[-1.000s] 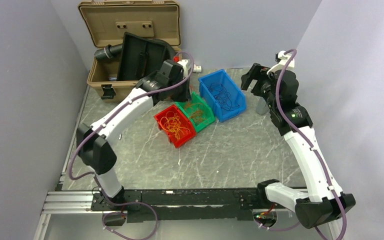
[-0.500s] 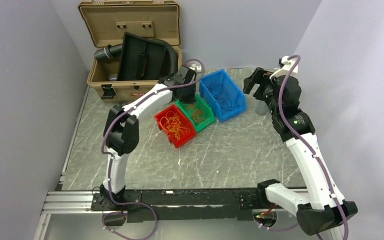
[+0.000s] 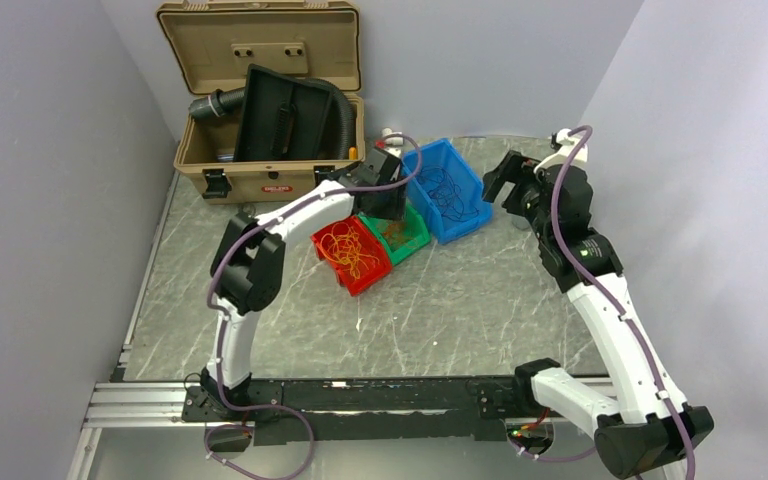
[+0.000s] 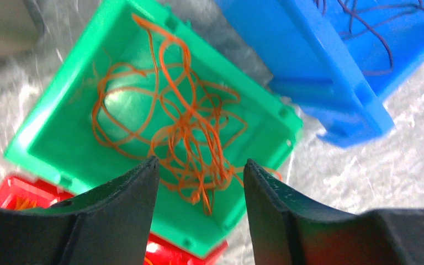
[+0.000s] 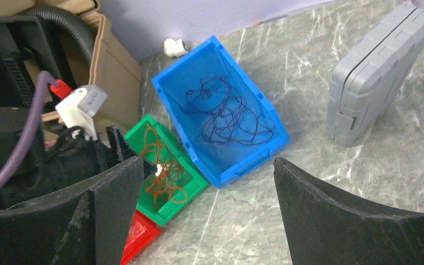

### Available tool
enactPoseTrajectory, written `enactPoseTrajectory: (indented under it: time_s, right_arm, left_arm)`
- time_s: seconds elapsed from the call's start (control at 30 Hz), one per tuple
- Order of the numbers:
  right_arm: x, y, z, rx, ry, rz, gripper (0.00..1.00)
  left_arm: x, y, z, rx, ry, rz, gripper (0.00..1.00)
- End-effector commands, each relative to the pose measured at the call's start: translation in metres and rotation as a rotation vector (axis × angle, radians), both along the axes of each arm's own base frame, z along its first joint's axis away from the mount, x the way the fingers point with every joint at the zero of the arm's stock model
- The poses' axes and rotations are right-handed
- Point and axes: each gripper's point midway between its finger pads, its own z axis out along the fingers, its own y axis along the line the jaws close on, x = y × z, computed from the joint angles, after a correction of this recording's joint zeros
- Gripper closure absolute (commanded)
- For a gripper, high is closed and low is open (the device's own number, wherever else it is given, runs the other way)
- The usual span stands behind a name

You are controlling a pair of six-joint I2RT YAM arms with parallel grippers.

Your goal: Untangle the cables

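Observation:
A tangle of thin orange cables (image 4: 199, 138) lies in the green bin (image 4: 55, 138), with a strand or two over its near rim. My left gripper (image 4: 201, 165) hangs open just above that bin with nothing between its fingers; from above it (image 3: 385, 200) covers only the back left part of the bin. Dark purple cables (image 5: 221, 113) lie in the blue bin (image 5: 248, 160). More orange cables (image 3: 345, 248) fill the red bin (image 3: 368, 281). Off to the right of the blue bin my right gripper (image 5: 208, 161) is open, empty and raised above the table.
An open tan case (image 3: 260, 60) with a black corrugated hose (image 3: 345, 110) stands at the back left. A grey closed case (image 5: 375, 72) lies on the marble table right of the blue bin. A small white fitting (image 5: 174, 47) sits behind the blue bin.
My left arm came down over the green bin, and its jaws went from shut to open. The right arm shifted only slightly and stayed open.

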Motion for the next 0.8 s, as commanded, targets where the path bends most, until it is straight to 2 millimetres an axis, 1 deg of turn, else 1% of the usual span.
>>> enactPoseTrajectory:
  time_s: [0.0, 0.03, 0.1, 0.13, 0.17, 0.27, 0.3, 0.33, 0.37, 0.4, 0.47, 0.5, 0.53, 0.57, 0.6, 0.7, 0.77]
  right_arm:
    - [-0.004, 0.006, -0.013, 0.021, 0.010, 0.031, 0.09]
    - [-0.007, 0.007, -0.019, 0.024, 0.014, 0.044, 0.07]
    - [-0.013, 0.012, -0.027, 0.037, -0.002, 0.077, 0.02]
    - [-0.017, 0.014, -0.031, 0.042, -0.019, 0.094, 0.01]
    - [-0.023, 0.015, -0.034, 0.044, -0.058, 0.116, 0.00]
    - [-0.035, 0.016, -0.042, 0.047, -0.181, 0.149, 0.00]
    - [-0.039, 0.017, -0.050, 0.041, -0.219, 0.165, 0.00]
    - [-0.043, 0.018, -0.053, 0.020, -0.272, 0.186, 0.00]
    - [-0.048, 0.022, -0.062, 0.001, -0.304, 0.224, 0.00]
    - [-0.052, 0.023, -0.069, -0.019, -0.328, 0.242, 0.00]
    - [-0.056, 0.018, -0.087, -0.026, -0.320, 0.224, 0.00]
    - [-0.057, 0.016, -0.095, -0.013, -0.302, 0.205, 0.00]
    - [-0.056, 0.009, -0.104, 0.005, -0.274, 0.156, 0.00]
    - [-0.057, 0.004, -0.112, 0.021, -0.244, 0.123, 0.00]
    - [-0.057, 0.001, -0.119, 0.025, -0.220, 0.103, 0.00]
    - [-0.060, 0.001, -0.135, -0.010, -0.196, 0.121, 0.00]
    - [-0.060, -0.003, -0.143, -0.033, -0.193, 0.109, 0.00]
  left_arm:
    - [-0.015, 0.009, 0.086, -0.049, -0.187, -0.031, 0.31]
    - [-0.024, 0.015, 0.091, -0.053, -0.198, -0.043, 0.23]
    - [-0.038, 0.026, 0.107, -0.075, -0.241, -0.053, 0.04]
    - [-0.046, 0.033, 0.116, -0.086, -0.266, -0.058, 0.01]
    - [-0.054, 0.040, 0.122, -0.094, -0.289, -0.060, 0.01]
    - [-0.078, 0.065, 0.132, -0.103, -0.343, -0.046, 0.00]
    - [-0.085, 0.075, 0.133, -0.096, -0.367, -0.046, 0.01]
    - [-0.092, 0.083, 0.133, -0.081, -0.403, -0.072, 0.01]
    - [-0.097, 0.089, 0.132, -0.078, -0.443, -0.079, 0.01]
    - [-0.102, 0.099, 0.129, -0.068, -0.468, -0.066, 0.01]
    - [-0.112, 0.117, 0.115, -0.044, -0.499, -0.044, 0.01]
    - [-0.117, 0.124, 0.108, -0.035, -0.509, -0.041, 0.01]
    - [-0.124, 0.131, 0.105, -0.039, -0.521, -0.034, 0.01]
    - [-0.131, 0.139, 0.093, -0.028, -0.510, -0.019, 0.01]
    - [-0.134, 0.146, 0.088, -0.027, -0.514, 0.006, 0.01]
    - [-0.145, 0.168, 0.071, -0.010, -0.533, 0.067, 0.01]
    - [-0.147, 0.184, 0.057, 0.046, -0.574, 0.083, 0.01]
